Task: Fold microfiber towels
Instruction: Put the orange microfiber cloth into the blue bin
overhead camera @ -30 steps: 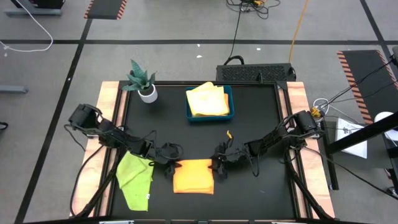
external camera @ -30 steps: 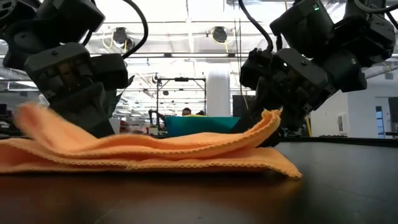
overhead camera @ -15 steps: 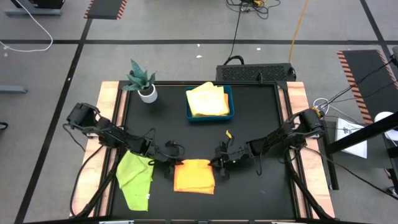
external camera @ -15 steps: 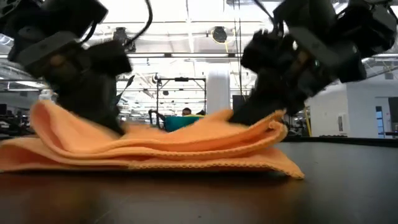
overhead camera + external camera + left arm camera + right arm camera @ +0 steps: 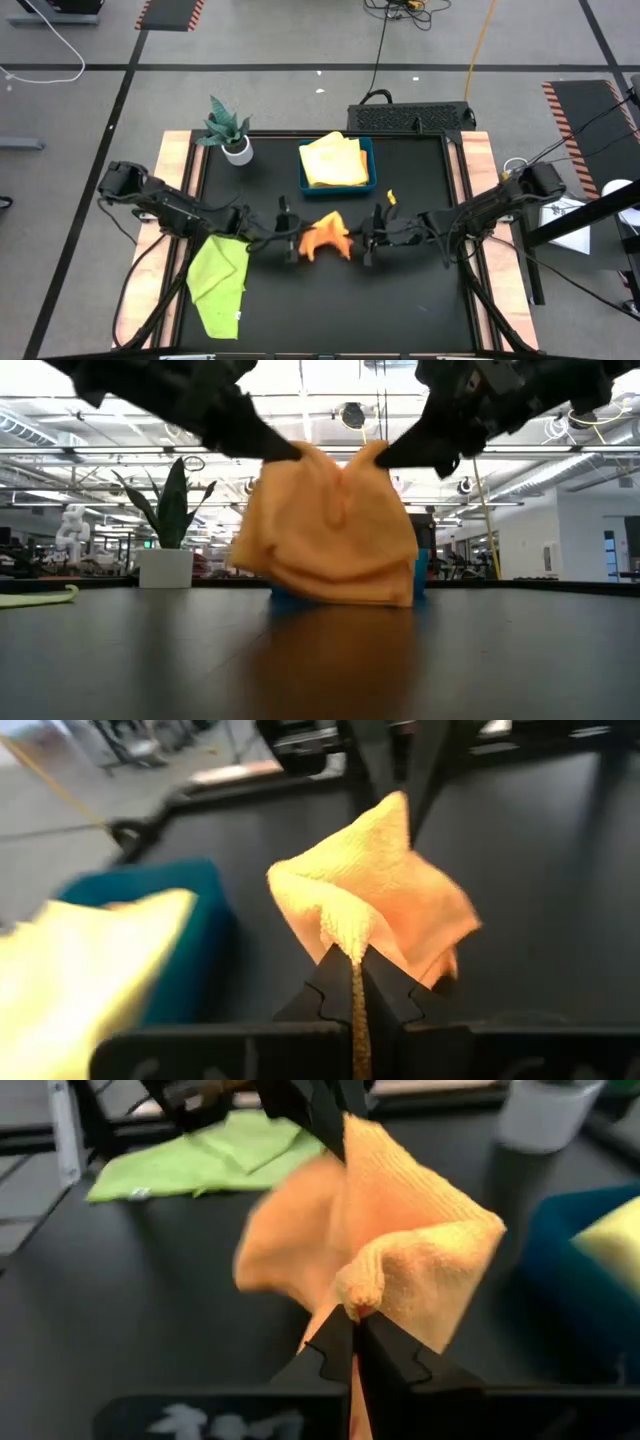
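An orange microfiber towel [image 5: 325,238] hangs bunched between my two grippers over the middle of the black table [image 5: 420,300]. My left gripper [image 5: 297,243] is shut on its upper left corner and my right gripper [image 5: 360,240] on its upper right corner. In the low view the towel [image 5: 335,530] droops below both grippers. Whether its lower edge [image 5: 350,600] touches the table I cannot tell. A lime green towel [image 5: 218,280] lies flat at the near left. Yellow towels [image 5: 333,160] lie in the blue tray [image 5: 338,188]. My left gripper pinches a bunched top corner [image 5: 345,935] of the orange towel between its two fingers [image 5: 322,1000]. It comes from the table's left, slanting slightly down. The cloth hangs slack below and beyond the fingers. My right gripper pinches the other top corner [image 5: 360,1292], folded over on itself, between its two fingers [image 5: 330,1355]. It comes from the table's right, slanting slightly down. The towel hangs slack from it toward the left gripper.
A potted plant [image 5: 228,130] stands at the far left of the table. The blue tray sits at the far middle, just behind the hanging towel. The green towel lies inside the table's near left edge. Bare black table lies to the near right.
Both grippers have risen and gone toward the table's far edge, drawing closer together. The orange towel, which lay folded flat near the front, has been lifted by its two far corners and now hangs bunched between them.
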